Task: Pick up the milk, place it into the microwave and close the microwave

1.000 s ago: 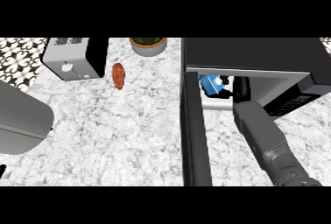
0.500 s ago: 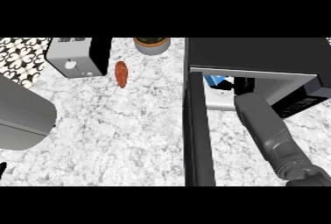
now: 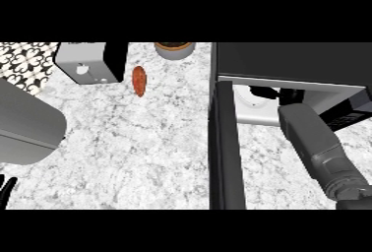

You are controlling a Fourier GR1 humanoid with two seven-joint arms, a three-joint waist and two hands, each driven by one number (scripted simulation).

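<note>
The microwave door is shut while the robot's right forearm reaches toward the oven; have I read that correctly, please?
Not quite: the microwave door stands open, swung out over the counter, as the head view shows. The right forearm does reach toward the oven.

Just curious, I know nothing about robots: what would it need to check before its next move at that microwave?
1. Microwave door open: ok.
2. Right hand inside the microwave: ok.
3. Milk set down inside: cannot tell, hidden from view.
4. Hand released from milk: cannot tell.
5. Right forearm out of the door's path: not ok, it reaches through the opening.
</note>
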